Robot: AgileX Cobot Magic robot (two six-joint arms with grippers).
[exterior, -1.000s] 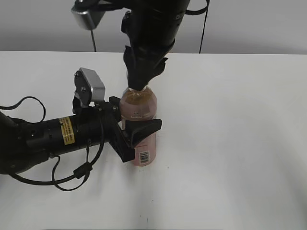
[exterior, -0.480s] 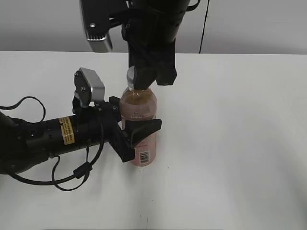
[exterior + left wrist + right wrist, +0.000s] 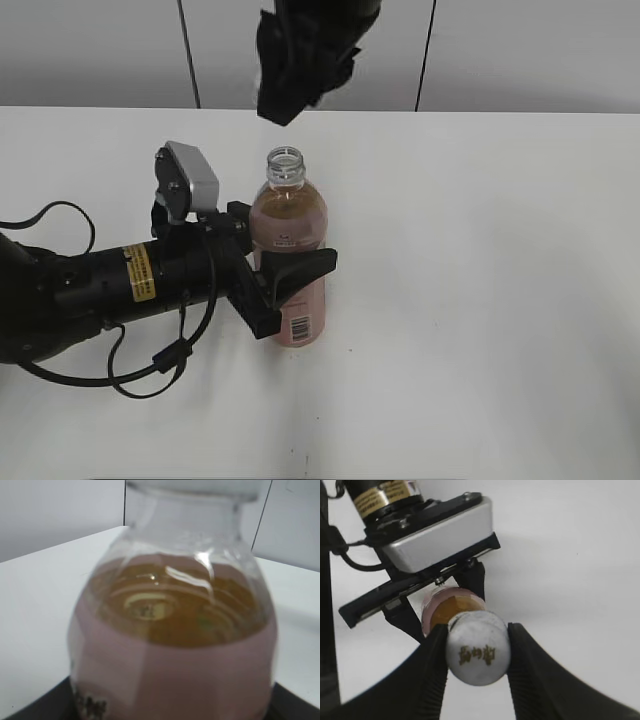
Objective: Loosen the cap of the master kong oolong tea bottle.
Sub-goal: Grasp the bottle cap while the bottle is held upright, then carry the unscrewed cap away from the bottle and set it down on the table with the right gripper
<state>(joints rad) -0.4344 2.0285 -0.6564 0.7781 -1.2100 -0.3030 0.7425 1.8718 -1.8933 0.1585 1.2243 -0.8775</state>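
The master kong oolong tea bottle (image 3: pixel 291 262) stands upright on the white table, amber tea inside, pink label with a barcode. Its threaded neck is open, with no cap on it. It fills the left wrist view (image 3: pixel 172 645). My left gripper (image 3: pixel 285 275) is shut around the bottle's body from the left. My right gripper (image 3: pixel 290 95) hangs above and behind the bottle's neck. In the right wrist view my right gripper (image 3: pixel 477 652) is shut on the white cap (image 3: pixel 478 654), which has a dark mark on top, with the bottle (image 3: pixel 451 606) below.
The white table (image 3: pixel 480 280) stretches to the right and front of the bottle. The left arm with its silver wrist camera (image 3: pixel 187 182) lies along the table at the left. A grey panelled wall stands behind.
My right gripper has risen from the bottle's neck, taking the cap with it. The neck now stands open. The left gripper and bottle have not moved.
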